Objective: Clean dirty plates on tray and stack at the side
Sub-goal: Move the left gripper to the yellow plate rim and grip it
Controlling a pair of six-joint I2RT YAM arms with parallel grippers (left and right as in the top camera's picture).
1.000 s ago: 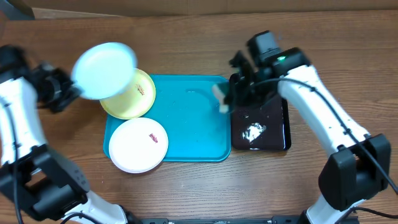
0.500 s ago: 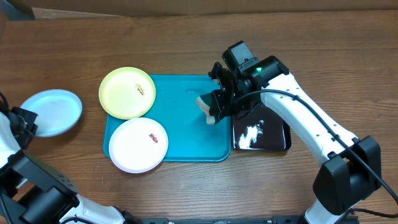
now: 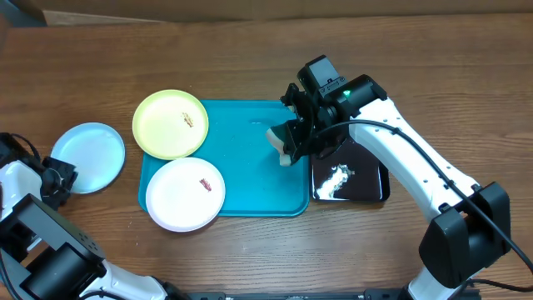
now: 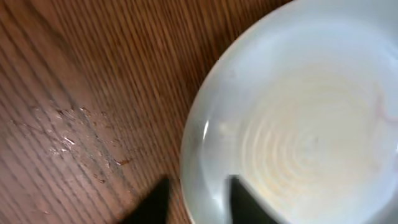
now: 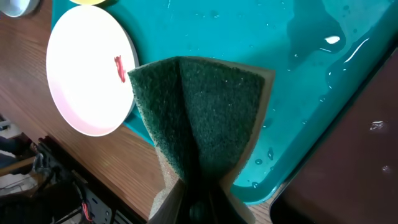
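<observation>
The pale cyan plate (image 3: 87,146) lies on the wooden table left of the turquoise tray (image 3: 250,167). My left gripper (image 3: 60,177) is at its near-left rim. In the left wrist view its fingers (image 4: 199,202) straddle the rim of the cyan plate (image 4: 298,124). The yellow-green plate (image 3: 171,123) sits on the tray's far left corner. The white plate (image 3: 185,193) with a red smear sits on the near left corner. My right gripper (image 3: 298,142) is shut on a green-and-yellow sponge (image 3: 279,143) held above the tray's right part. The right wrist view shows the sponge (image 5: 199,106), the white plate (image 5: 87,81) and the wet tray (image 5: 249,31).
A glossy black tray (image 3: 350,179) holding water stands right of the turquoise tray, under my right arm. It also shows in the right wrist view (image 5: 348,155). Water drops lie on the turquoise tray's floor.
My left arm has swung the cyan plate down from above the yellow-green plate and out to the table on the left. My right gripper moved the sponge a little further over the turquoise tray.
</observation>
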